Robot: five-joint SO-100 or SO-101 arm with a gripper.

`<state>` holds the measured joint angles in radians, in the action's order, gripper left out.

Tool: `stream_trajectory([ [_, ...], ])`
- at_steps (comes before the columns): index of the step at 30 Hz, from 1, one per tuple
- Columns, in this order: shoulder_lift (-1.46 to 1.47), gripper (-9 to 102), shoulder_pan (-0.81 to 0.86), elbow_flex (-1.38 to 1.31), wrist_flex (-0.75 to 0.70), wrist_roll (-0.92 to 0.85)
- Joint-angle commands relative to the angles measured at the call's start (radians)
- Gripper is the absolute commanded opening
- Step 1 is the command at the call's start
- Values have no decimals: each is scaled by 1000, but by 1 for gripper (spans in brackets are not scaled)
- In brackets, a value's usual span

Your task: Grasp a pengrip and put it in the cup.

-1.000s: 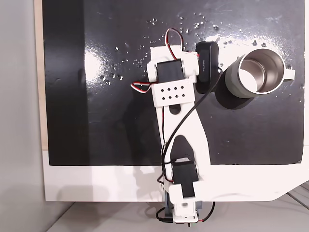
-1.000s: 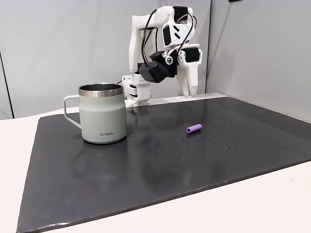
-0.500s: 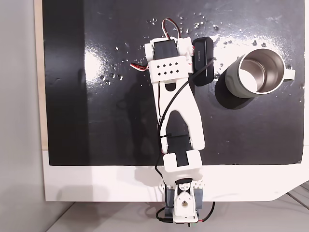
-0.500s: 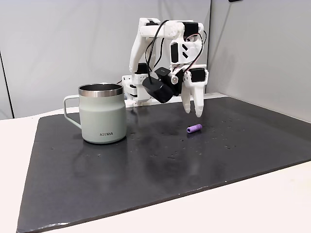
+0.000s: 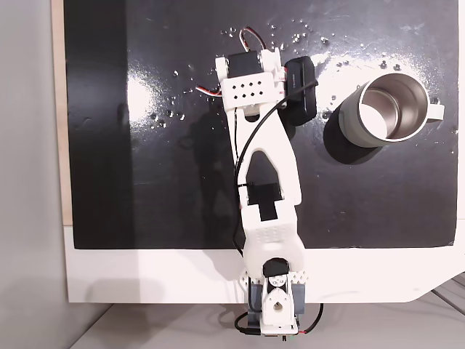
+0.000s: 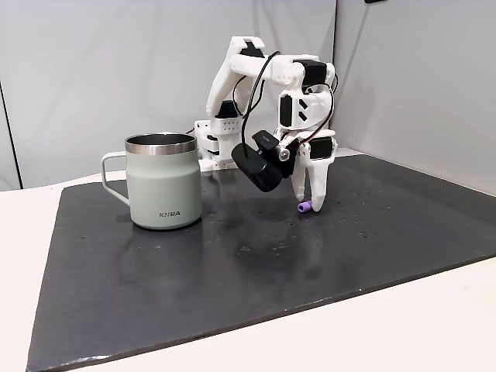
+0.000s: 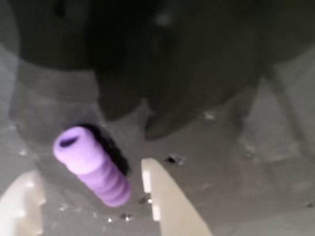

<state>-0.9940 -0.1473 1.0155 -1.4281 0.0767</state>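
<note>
I see the pengrip point(image 7: 91, 166) as ribbed, matt purple rubber. The cup point(image 6: 163, 183) has a matt grey-green outside and shiny steel inside. My gripper point(image 7: 88, 196) looks smooth white plastic, the mat point(image 6: 232, 263) dark and slightly glossy.

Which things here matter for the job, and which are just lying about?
Part of the job:
pengrip, lying on the mat between the open tool tips
cup, upright

Just lying about:
black mat
white specks scattered on the mat
</note>
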Motion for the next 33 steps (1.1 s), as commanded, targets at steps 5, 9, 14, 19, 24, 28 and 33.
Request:
stream_trajectory([
  [5,12,8,-18,-67,-8,-11],
  [9,15,2,-15,-69,-8,-12],
  [14,9,1,-14,-66,-23,-12],
  [19,-74,0,-14,-69,-44,-5],
  [24,-209,0,-14,-104,-91,12],
  [28,-288,0,5,-184,-170,15],
  [33,-393,0,52,-265,-244,-15],
])
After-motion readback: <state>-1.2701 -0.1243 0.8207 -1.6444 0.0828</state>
